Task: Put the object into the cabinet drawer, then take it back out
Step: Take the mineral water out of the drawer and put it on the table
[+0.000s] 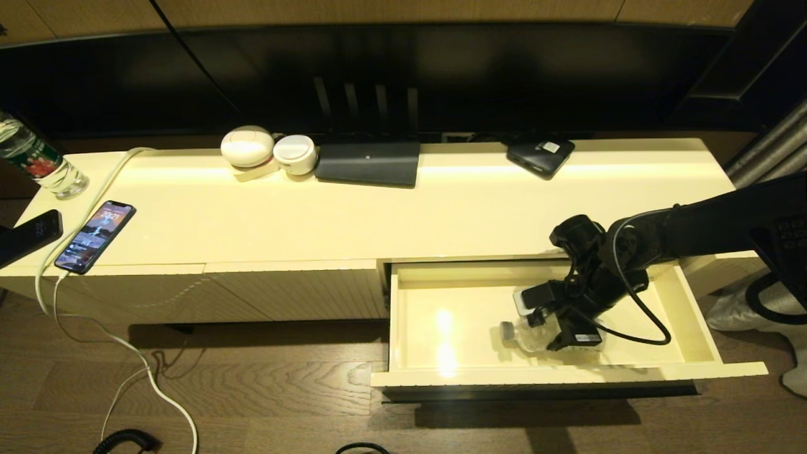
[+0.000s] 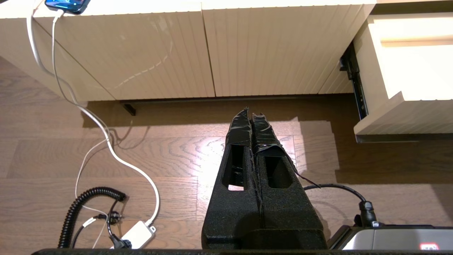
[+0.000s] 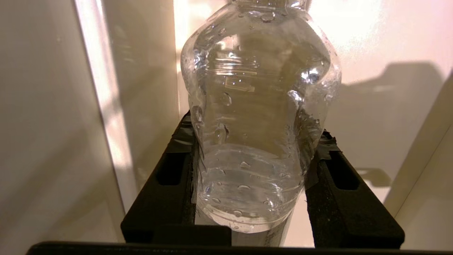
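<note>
The cabinet drawer (image 1: 567, 376) stands pulled out at the right of the cream cabinet, its glossy inside lit. The clear, label-free bottle (image 1: 524, 336) lies on its side in the drawer, pale cap (image 1: 506, 330) pointing left. My right gripper (image 1: 547, 328) reaches down into the drawer and is shut on the bottle's middle. In the right wrist view the bottle (image 3: 258, 106) fills the space between the black fingers (image 3: 177, 170), which press on both its sides, with the drawer wall (image 3: 46, 124) alongside. My left gripper (image 2: 252, 115) hangs shut over the wooden floor, holding nothing.
On the cabinet top are a bottle with a green-red label (image 1: 38, 161), a phone (image 1: 94, 236) on a white cable, two white round cases (image 1: 247, 145), a dark flat box (image 1: 369, 162) and a small dark device (image 1: 540, 156). Cables (image 2: 88, 202) lie on the floor.
</note>
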